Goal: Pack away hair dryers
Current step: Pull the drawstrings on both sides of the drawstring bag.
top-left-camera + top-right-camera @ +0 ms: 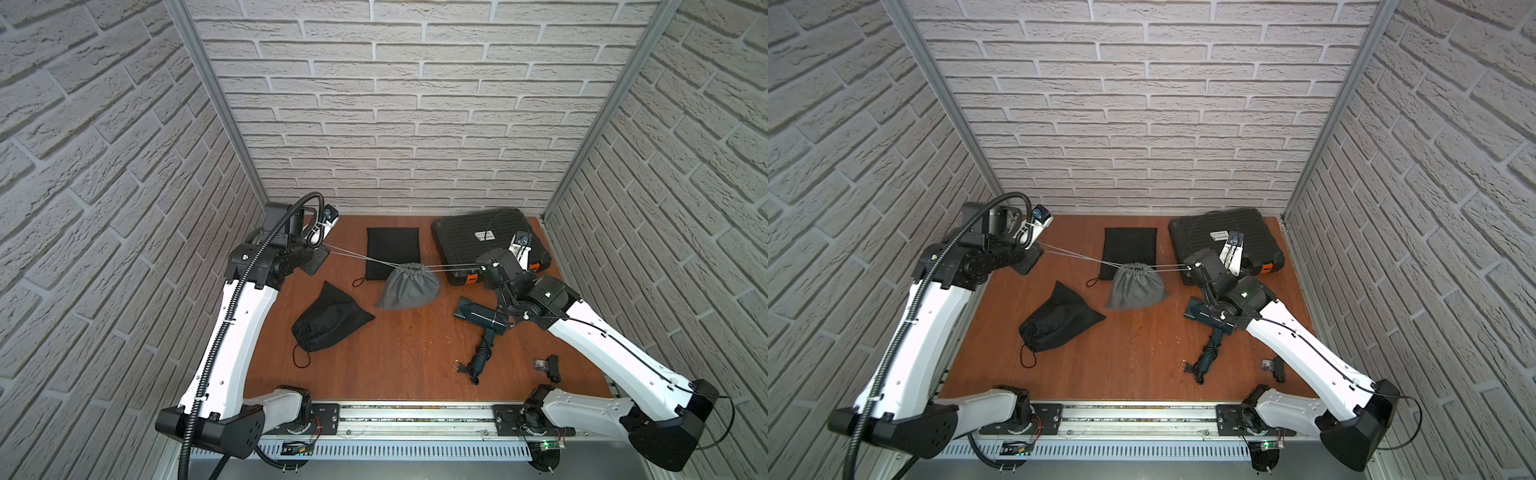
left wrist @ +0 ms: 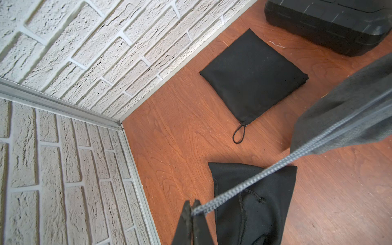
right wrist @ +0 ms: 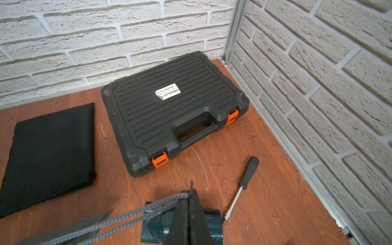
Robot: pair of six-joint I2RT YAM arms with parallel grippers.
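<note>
One dark teal hair dryer (image 1: 478,316) (image 1: 1200,312) (image 3: 157,227) lies on the table at the right, under my right wrist, with its cord coiled round the handle. A grey drawstring pouch (image 1: 409,286) (image 1: 1136,289) (image 2: 350,110) stands mid-table with its mouth gathered tight. Its grey cords (image 2: 254,182) (image 3: 127,220) run taut to both sides. My left gripper (image 1: 323,251) (image 1: 1040,249) (image 2: 192,206) is shut on the left cord ends. Over on the other side, my right gripper (image 1: 482,268) (image 1: 1190,268) (image 3: 188,194) is shut on the right cord ends. What the pouch holds is hidden.
A bulging black pouch (image 1: 328,324) (image 2: 254,212) lies front left. A flat black pouch (image 1: 392,253) (image 3: 51,157) lies at the back. A ribbed black case with orange latches (image 1: 469,241) (image 3: 176,114) sits back right. A screwdriver (image 3: 241,188) and a small black part (image 1: 550,365) lie at the right.
</note>
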